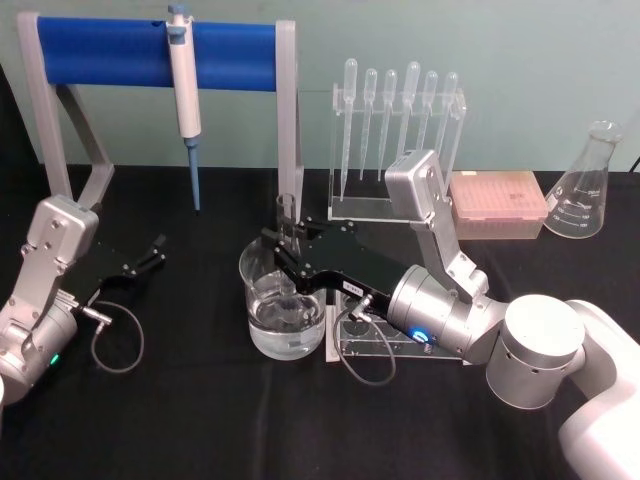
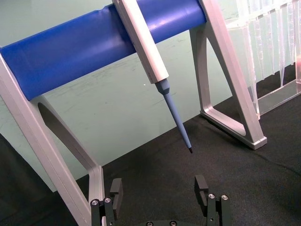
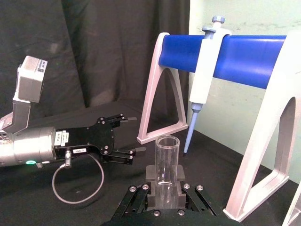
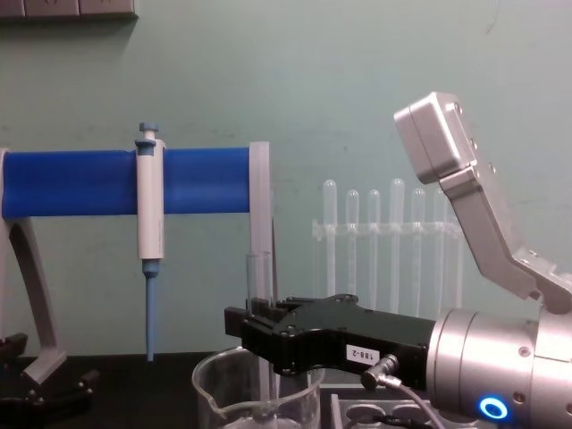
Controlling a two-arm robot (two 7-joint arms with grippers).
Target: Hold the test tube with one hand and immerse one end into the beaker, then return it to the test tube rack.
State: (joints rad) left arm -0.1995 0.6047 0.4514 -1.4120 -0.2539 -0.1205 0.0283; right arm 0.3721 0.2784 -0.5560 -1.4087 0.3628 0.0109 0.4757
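The test tube (image 1: 287, 218) stands upright, and my right gripper (image 1: 282, 262) is shut on its middle. Its lower end reaches down inside the beaker (image 1: 262, 335), which holds clear liquid and sits at the table's centre. From the side, the test tube (image 4: 259, 279) rises above the right gripper (image 4: 257, 329) and the beaker (image 4: 214, 398) stands below it. In the right wrist view the test tube (image 3: 167, 162) is clamped between the fingers, open rim up. My left gripper (image 1: 152, 252) rests open at the left, away from the beaker, with nothing in it (image 2: 159, 189).
A blue-barred stand (image 1: 110, 52) holds a hanging pipette (image 1: 186, 110) at the back left. A clear rack of plastic pipettes (image 1: 400, 120), a pink tip box (image 1: 497, 203) and a conical flask (image 1: 585, 190) line the back right. A clear tube rack (image 1: 372, 345) lies under my right arm.
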